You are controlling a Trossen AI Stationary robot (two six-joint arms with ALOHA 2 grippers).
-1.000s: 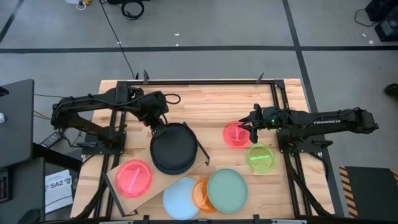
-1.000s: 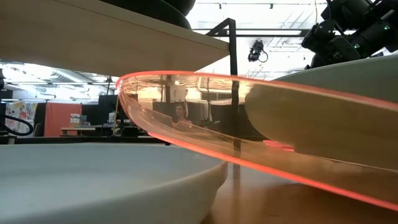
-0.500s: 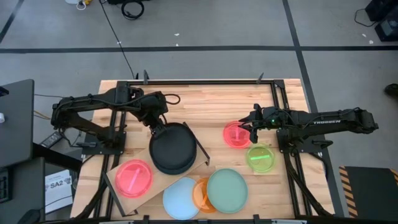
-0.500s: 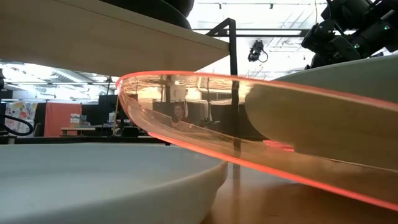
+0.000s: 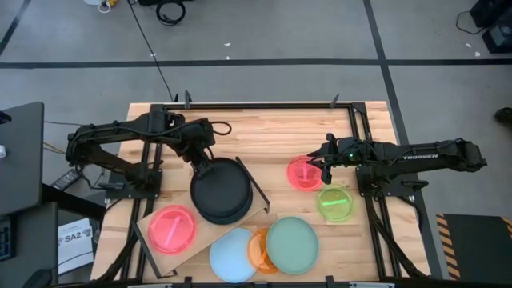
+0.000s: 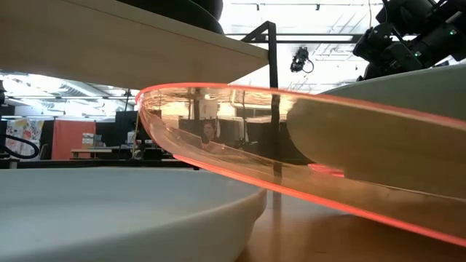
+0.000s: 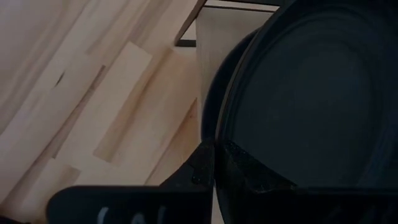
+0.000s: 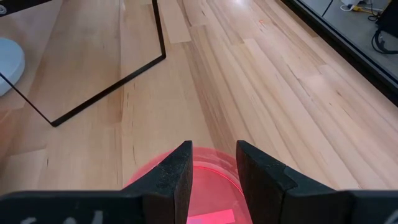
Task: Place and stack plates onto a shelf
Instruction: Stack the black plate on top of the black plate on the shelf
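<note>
The black plate (image 5: 222,192) lies over the right end of the shelf (image 5: 152,246), a pale board set askew with a black bar frame (image 5: 260,192). My left gripper (image 5: 205,165) is shut on the plate's far-left rim. A pink plate (image 5: 171,229) rests flat on the shelf's left end. Near the front edge, the light-blue plate (image 5: 236,254) and the mint-green plate (image 5: 293,245) overlap an orange plate (image 5: 260,248). My right gripper (image 5: 323,165) stands open above the right edge of a second pink plate (image 5: 302,174). A neon-green plate (image 5: 335,203) lies beside that. My left gripper pinches the black plate's rim (image 7: 219,144) between its two fingers, one finger (image 7: 202,167) outside the rim and one (image 7: 249,169) over the plate's inner face. The fingers slant down from the table's far left. The plate's near part is over the shelf board.
Black frame rails (image 5: 364,152) run along the table's sides and far edge. Bare slatted tabletop (image 5: 272,132) lies between the two arms. In the low view the orange plate (image 6: 240,156) and the light-blue plate fill the foreground.
</note>
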